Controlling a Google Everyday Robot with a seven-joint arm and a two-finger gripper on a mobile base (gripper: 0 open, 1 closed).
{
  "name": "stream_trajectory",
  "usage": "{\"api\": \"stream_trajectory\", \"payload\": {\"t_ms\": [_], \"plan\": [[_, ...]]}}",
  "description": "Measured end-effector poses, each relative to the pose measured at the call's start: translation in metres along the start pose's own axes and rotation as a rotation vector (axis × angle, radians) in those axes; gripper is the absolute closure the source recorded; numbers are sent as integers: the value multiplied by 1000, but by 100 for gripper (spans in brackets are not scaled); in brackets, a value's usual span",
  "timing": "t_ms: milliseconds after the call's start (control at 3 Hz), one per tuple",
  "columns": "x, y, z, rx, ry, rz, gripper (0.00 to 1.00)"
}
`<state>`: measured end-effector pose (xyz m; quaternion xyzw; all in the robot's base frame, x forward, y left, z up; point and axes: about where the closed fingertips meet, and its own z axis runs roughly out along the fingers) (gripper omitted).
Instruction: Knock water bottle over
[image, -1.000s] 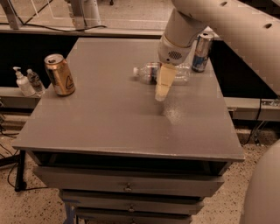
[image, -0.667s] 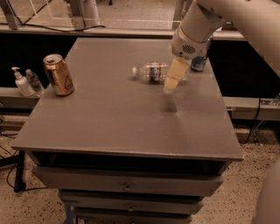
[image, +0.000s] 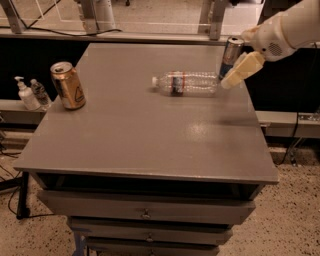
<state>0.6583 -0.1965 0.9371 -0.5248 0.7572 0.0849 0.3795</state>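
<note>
The water bottle (image: 186, 83) lies on its side on the grey table (image: 145, 130), toward the back right. Its white cap points left and its dark label band with red stripes faces up. My gripper (image: 231, 81) hangs above the table's right edge, just right of the bottle's base and in front of a blue and silver can (image: 231, 55). It does not touch the bottle.
A gold can (image: 67, 85) stands upright near the table's left edge. A white pump-top sanitizer bottle (image: 23, 94) and a tiny clear bottle (image: 38, 92) stand on a ledge to the left, off the table. Drawers (image: 145, 214) are below the front edge.
My arm has swung right and back, from over the middle of the table to its right edge. The whole bottle now shows, lying on its side.
</note>
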Motion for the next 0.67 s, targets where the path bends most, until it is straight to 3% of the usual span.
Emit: {"api": "stream_trajectory", "payload": {"t_ms": [333,667], "plan": [[23,-15,-56,52,-194,109,0],[25,-13,-76,57,-253,150,0]]}}
